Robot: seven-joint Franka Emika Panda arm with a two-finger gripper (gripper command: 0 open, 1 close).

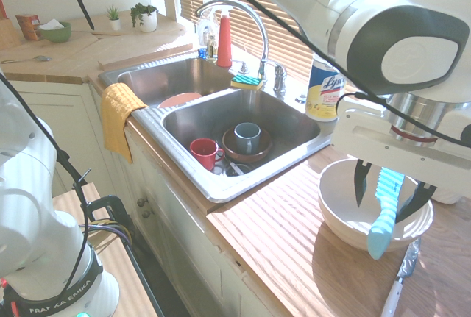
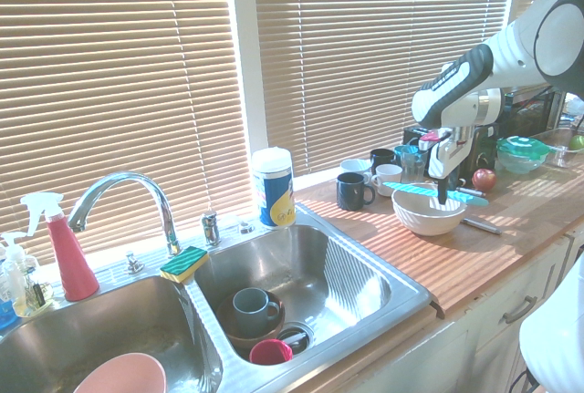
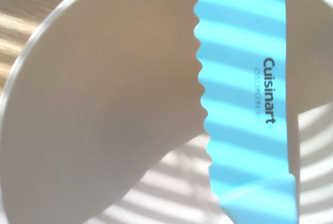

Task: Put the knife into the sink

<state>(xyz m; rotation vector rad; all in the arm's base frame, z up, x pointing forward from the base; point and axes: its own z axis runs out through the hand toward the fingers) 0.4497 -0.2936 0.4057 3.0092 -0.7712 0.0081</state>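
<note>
The turquoise knife (image 1: 384, 214) lies across the rim of the white bowl (image 1: 338, 214) on the wooden counter, right of the sink (image 1: 221, 184). My gripper (image 1: 380, 212) hangs straight down over the bowl. Its dark fingers straddle the blade, one on each side, and a small gap still shows on both sides. From the other side, the knife (image 2: 429, 191) rests flat on the bowl (image 2: 427, 215) with the gripper (image 2: 443, 197) above its middle. In the wrist view the serrated blade (image 3: 244, 78) fills the frame over the bowl (image 3: 104, 104). The sink (image 2: 401, 288) has two basins.
A white-handled knife (image 1: 401, 280) lies on the counter beside the bowl. The near basin holds a red cup (image 1: 204, 153) and a brown bowl with a grey mug (image 1: 246, 138). A wipes canister (image 1: 322, 85) stands behind the sink, and mugs (image 2: 354, 191) stand near the window.
</note>
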